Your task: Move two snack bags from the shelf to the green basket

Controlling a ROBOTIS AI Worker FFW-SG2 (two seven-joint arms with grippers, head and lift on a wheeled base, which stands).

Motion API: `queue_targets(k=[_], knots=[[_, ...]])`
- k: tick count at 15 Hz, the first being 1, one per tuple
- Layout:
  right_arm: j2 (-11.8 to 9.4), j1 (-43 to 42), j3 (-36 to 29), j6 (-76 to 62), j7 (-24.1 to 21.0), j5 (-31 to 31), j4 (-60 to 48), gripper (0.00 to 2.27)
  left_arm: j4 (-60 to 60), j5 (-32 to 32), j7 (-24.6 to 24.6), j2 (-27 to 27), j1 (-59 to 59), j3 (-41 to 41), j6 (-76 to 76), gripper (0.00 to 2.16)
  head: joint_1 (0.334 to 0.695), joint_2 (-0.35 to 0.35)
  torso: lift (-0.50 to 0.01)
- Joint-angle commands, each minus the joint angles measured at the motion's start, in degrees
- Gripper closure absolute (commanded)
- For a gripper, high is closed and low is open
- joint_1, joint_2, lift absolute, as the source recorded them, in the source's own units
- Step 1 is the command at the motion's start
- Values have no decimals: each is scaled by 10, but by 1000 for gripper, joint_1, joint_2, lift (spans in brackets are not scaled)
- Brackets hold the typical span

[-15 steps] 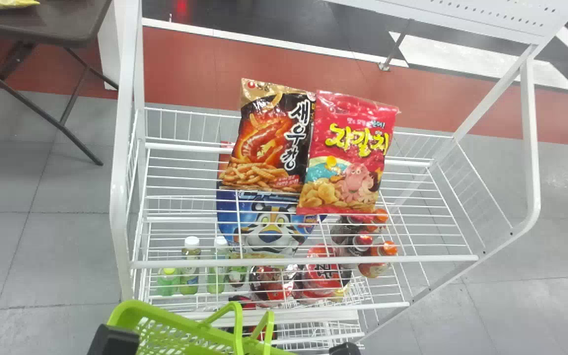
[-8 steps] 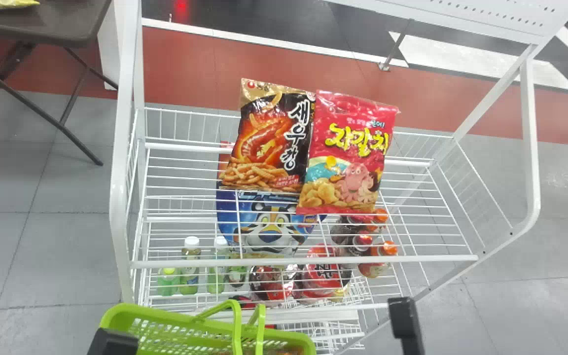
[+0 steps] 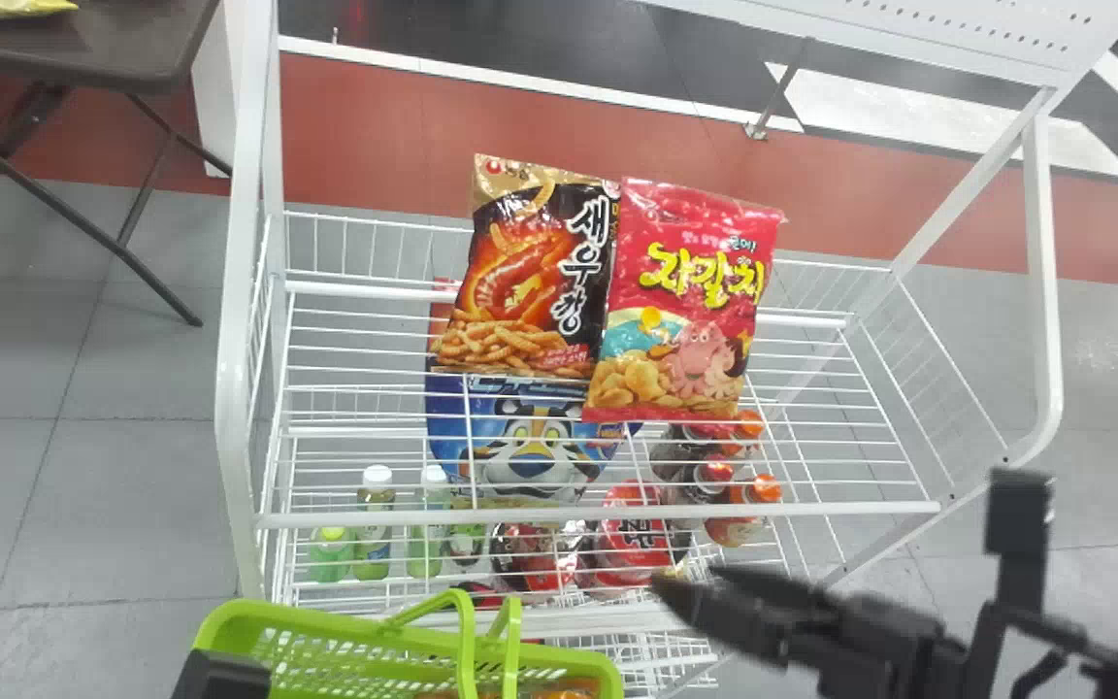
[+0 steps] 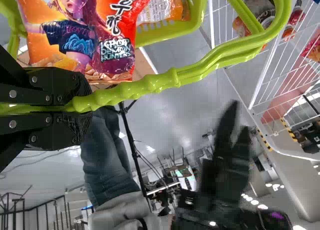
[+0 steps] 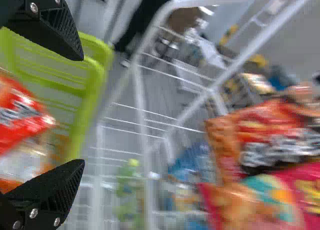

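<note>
Holding nothing, the right tool (image 5: pixel 82 110) stands just to the right of the green basket (image 3: pixel 239 615), its two fingers well apart; from where I stand, they look spread for picking up a bag. The left tool (image 4: pixel 91 104) is closed on the handles (image 4: pixel 150 92) of the basket. There are two of those, pinched together, I suppose so that one grip carries the weight and leaves the basket close to the shelf (image 3: pixel 598 512).

Inside the basket I count at least two bags, an orange one with a printed figure (image 4: pixel 75 33) and another with a pale label (image 4: pixel 167 8). I can't tell whether they count towards the job.

The snack bags lie beyond the basket, on the top tier: two fronts, a black-and-orange bag (image 3: pixel 530 282) and a pinkish-red bag (image 3: pixel 685 301). They are side by side and touching, faces towards me, perhaps so each can be picked out easily; more may be tucked behind. Both need lifting over the front rail, and I'd expect the slack wrappers to slip if pinched at a corner.

Lower down, also beyond the basket, are one blue bag (image 3: pixel 530 451), three greenish bottles (image 3: pixel 374 529), two round red packs (image 3: pixel 632 544) and at least three bottles with orange or red caps (image 3: pixel 739 524).
</note>
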Motion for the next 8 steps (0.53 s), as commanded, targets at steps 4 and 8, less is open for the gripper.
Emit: queue_targets(k=[4, 8], knots=[[16, -45, 102, -399, -12, 131, 98, 83, 12, 1, 1, -1, -1, -2, -19, 2054, 695, -350, -16], [16, -29, 202, -640, -21, 235, 194, 83, 12, 1, -1, -1, 7, 1, -24, 2054, 695, -350, -16]])
